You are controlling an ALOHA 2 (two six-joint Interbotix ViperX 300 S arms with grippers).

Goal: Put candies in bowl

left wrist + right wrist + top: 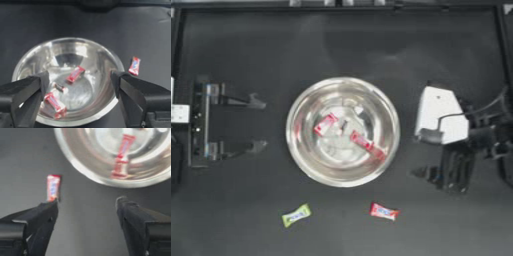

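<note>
Steel bowl [298, 131] at mid-bench holds two red candies [326, 123] plus a small silvery twist [60, 87]. A third red candy [383, 211] and the yellow-green candy [296, 215] lie outside, near its rim. The right gripper [86, 203], jaws released and empty, hangs just beside the red one; we should centre it between the jaws before closing. The left gripper [78, 76] waits released. Wrapper print is illegible.

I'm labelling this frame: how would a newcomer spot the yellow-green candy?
Start at the steel bowl mid-table. Two candies lie on the table outside it, near the picture's bottom edge. The yellow-green candy is the left one; its neighbour, the red candy, is red.
</note>
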